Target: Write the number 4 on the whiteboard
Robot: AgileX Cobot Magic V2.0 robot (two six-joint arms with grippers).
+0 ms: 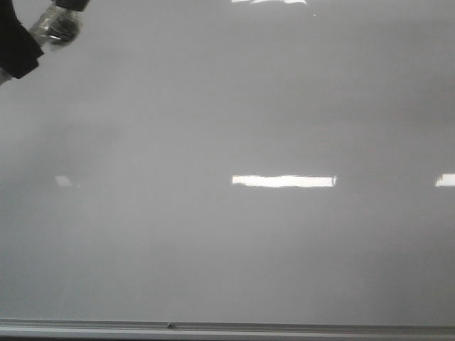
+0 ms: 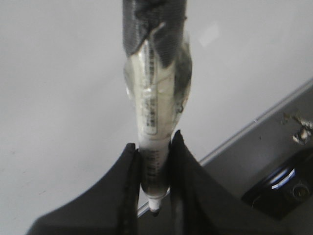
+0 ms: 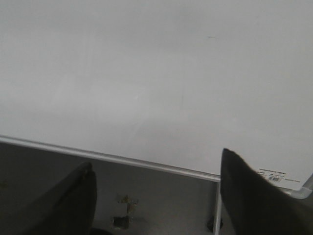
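Two hands | left hand (image 2: 155, 191) pinches marker (image 2: 155, 122) low on barrel, tip exposed | right hand (image 3: 156, 196) spread, holding nothing | whiteboard (image 1: 227, 249) blank, no 4 yet | marker likely light, stiff, slippery; grip barrel firmly

The whiteboard (image 1: 227, 241) is pale grey-white and glossy, broken by bright white rectangular reflections (image 1: 283, 181), with a thin grey metal rim (image 1: 227, 329). The marker (image 2: 154, 122) is clear-wrapped over a whitish barrel with black printing, dark at its upper part, black-tipped. The left end effector (image 2: 155, 196) is black; the right end effector (image 3: 156, 196) is black too.
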